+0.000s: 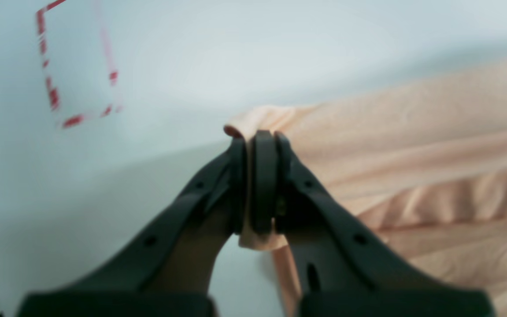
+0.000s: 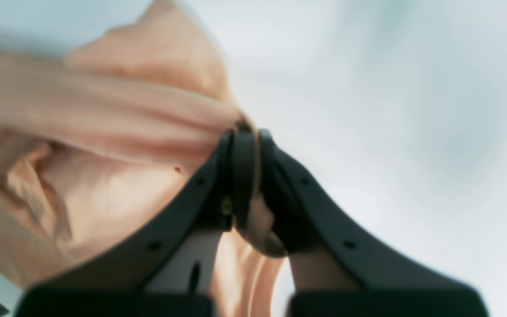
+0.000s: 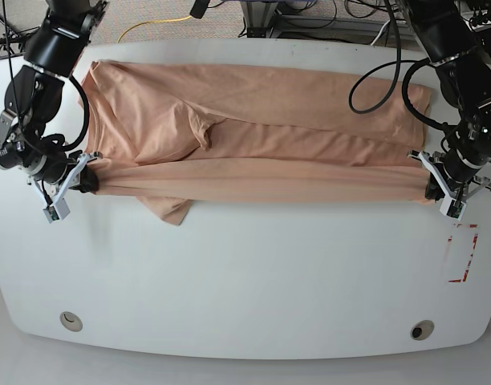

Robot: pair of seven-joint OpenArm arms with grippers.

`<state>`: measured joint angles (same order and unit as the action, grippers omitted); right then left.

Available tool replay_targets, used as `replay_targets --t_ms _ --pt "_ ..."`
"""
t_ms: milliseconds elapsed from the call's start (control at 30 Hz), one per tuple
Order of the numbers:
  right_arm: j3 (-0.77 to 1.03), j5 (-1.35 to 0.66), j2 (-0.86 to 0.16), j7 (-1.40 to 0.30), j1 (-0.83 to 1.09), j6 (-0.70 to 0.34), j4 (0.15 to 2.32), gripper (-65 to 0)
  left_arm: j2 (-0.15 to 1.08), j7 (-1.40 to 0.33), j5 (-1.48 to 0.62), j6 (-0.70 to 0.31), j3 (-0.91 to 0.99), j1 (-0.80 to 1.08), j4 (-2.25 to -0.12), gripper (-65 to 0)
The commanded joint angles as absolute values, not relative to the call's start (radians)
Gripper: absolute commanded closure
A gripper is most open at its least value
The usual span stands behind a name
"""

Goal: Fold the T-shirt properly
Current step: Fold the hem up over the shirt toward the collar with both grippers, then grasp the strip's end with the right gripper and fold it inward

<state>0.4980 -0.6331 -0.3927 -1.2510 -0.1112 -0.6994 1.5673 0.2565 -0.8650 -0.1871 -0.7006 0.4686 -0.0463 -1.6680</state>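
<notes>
I see the T-shirt (image 3: 253, 136) lying lengthwise left-to-right across the table (image 3: 245, 281), both the left gripper (image 1: 260, 176) and right gripper (image 2: 244, 176) clamped on its stretched front edge.

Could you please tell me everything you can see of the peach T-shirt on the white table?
The soft peach short-sleeved cotton T-shirt lies spread sideways across the far half of the white table. Its near edge is folded over into a long, taut band. The left hand pinches one end of that band and the right hand pinches the other, both shut on the cloth. One sleeve pokes out below the band near the right hand. The fabric is creased; no print shows.
</notes>
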Motion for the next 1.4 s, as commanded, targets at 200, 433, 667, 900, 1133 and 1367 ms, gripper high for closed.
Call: replay_targets --t_ms 200,433,667,900,1133,1367 --pt "0.535 -0.639 -0.366 -1.245 0.028 -0.698 1.778 0.0 0.272 -0.843 -0.193 -0.698 0.515 0.042 -1.774 0.0" --pt "0.549 -0.628 -0.326 -1.244 0.114 -0.698 1.796 -2.4 0.274 -0.843 -0.189 -0.698 0.519 0.142 -1.797 0.0" --pt "0.568 -0.627 -0.317 -1.239 0.162 -0.698 1.794 -4.3 0.277 -0.843 -0.188 -0.698 0.518 0.219 -1.796 0.0" --pt "0.570 -0.630 -0.318 -1.245 0.182 -0.698 1.802 -24.7 0.308 -0.877 -0.186 -0.698 0.496 0.237 -1.791 -16.7" --pt "0.651 -0.638 -0.312 -1.245 0.186 -0.698 1.845 -56.0 0.349 -0.940 -0.188 -0.698 0.484 0.214 -1.747 -43.1" --pt "0.659 -0.639 -0.308 -1.245 0.136 -0.698 1.879 -56.0 0.338 -0.943 -0.194 -0.698 0.527 0.196 -1.847 -39.4"
